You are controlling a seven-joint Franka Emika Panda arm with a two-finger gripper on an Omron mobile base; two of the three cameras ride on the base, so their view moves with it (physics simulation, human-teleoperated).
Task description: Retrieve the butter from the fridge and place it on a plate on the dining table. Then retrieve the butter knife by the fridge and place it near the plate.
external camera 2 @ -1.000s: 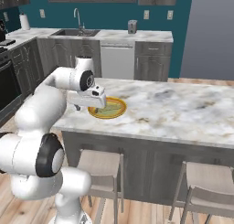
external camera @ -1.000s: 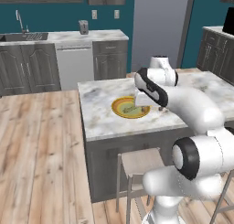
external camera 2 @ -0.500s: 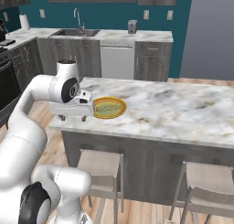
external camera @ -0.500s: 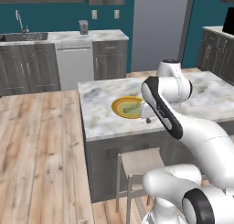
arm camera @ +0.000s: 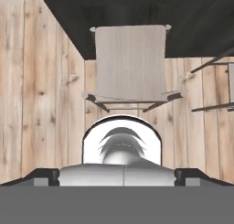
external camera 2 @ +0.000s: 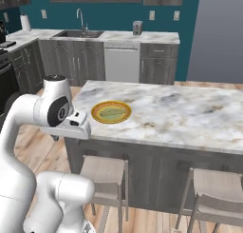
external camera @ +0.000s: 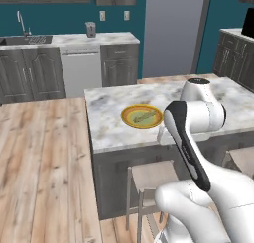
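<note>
Left base view shows the butter [external camera: 144,116] lying flat across the green centre of the plate [external camera: 130,122], which sits on the dining table [external camera: 109,128] near the edge that faces the robot. That spot likely suits the task: the stick rests inside the plate's raised rim, so it should not slide off, and bare marble lies all around for the knife to be laid beside it. The butter is a slim, pale yellow-olive stick, lying slightly aslant; in the right base view the butter [external camera 2: 113,113] reads as a faint streak on the plate [external camera 2: 99,114], just inside the edge of the dining table [external camera 2: 190,118].

The arm is folded back off the table, its hand hanging past the edge. In the hand view the gripper [arm camera: 117,175] points down at a stool [arm camera: 130,63] and the wooden floor [arm camera: 41,81], its two dark tips spread wide with nothing between them, so the claw is released and empty. By my judgement the butter step is done and the knife is still to fetch.
</note>
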